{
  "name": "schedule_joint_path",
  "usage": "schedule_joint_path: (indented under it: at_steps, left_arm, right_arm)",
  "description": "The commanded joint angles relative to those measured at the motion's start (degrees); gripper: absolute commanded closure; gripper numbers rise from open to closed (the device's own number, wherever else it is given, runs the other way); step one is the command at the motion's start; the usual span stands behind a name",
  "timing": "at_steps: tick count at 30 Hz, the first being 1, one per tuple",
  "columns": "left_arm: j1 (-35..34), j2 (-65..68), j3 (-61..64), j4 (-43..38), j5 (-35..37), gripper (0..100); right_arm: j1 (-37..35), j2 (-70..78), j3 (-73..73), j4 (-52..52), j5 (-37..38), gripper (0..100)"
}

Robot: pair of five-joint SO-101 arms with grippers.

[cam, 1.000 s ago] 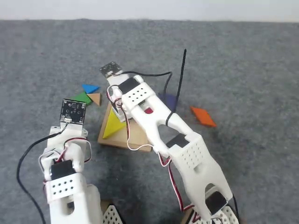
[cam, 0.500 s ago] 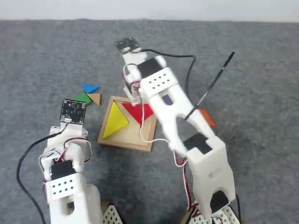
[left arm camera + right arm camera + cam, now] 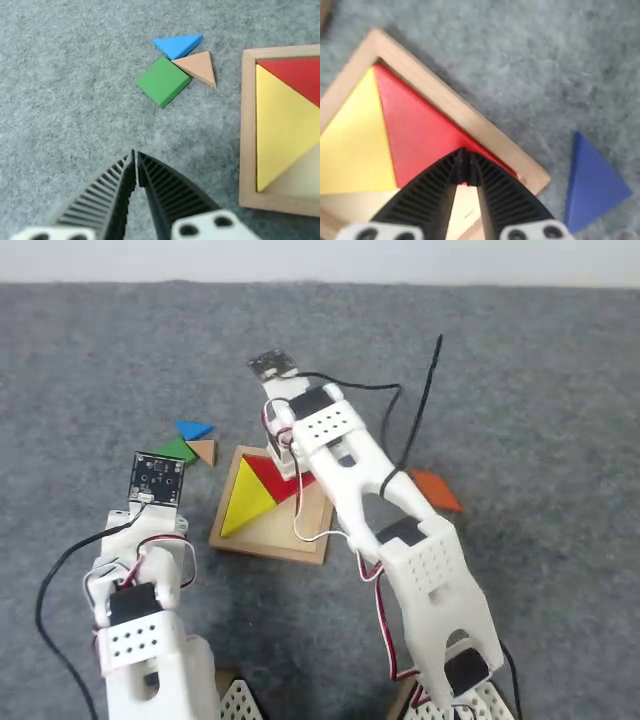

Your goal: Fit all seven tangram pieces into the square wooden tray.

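Note:
The square wooden tray (image 3: 268, 544) lies mid-table with a yellow triangle (image 3: 246, 506) and a red triangle (image 3: 268, 474) flat inside, edge to edge. My right gripper (image 3: 465, 161) is shut, its tips resting on the red triangle (image 3: 415, 134) near the tray rim (image 3: 454, 109); nothing is held between the fingers. My left gripper (image 3: 135, 158) hangs shut over bare carpet, short of a green square (image 3: 162, 80), a blue triangle (image 3: 179, 45) and a tan triangle (image 3: 200, 68). A dark blue triangle (image 3: 592, 182) lies just outside the tray.
An orange parallelogram (image 3: 435, 490) lies on the carpet to the right of the tray, beside the right arm. Part of the tray floor (image 3: 300, 175) is bare wood. Grey carpet stretches open on all sides.
The right arm moved a little over the tray, and the red triangle shifted up against the yellow one. The left arm kept still.

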Motion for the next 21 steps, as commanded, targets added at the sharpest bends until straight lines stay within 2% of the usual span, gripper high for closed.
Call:
schedule_joint_path:
  at_steps: [1, 7, 12, 17, 21]
  left_arm:
    - [-0.4, -1.2, -0.8, -0.8, -0.1, 99]
    - [-0.4, -1.2, -0.8, -0.9, -0.1, 99]
    - [-0.5, -1.2, -0.7, -2.6, 0.0, 99]
    - [-0.5, -1.2, -0.7, -2.8, 0.0, 99]
    - [-0.5, -1.2, -0.7, -2.9, 0.0, 99]
  right_arm:
    - [-0.9, -0.5, -4.0, -0.1, 0.4, 99.1]
    - [1.0, -6.2, -8.4, 7.5, 0.2, 99.1]
    - [1.0, -16.6, -2.8, 9.7, 0.4, 99.0]
    - [0.5, -31.3, 13.8, 8.9, 3.2, 99.0]
    - [1.0, -48.5, 35.7, -2.2, 4.0, 99.0]
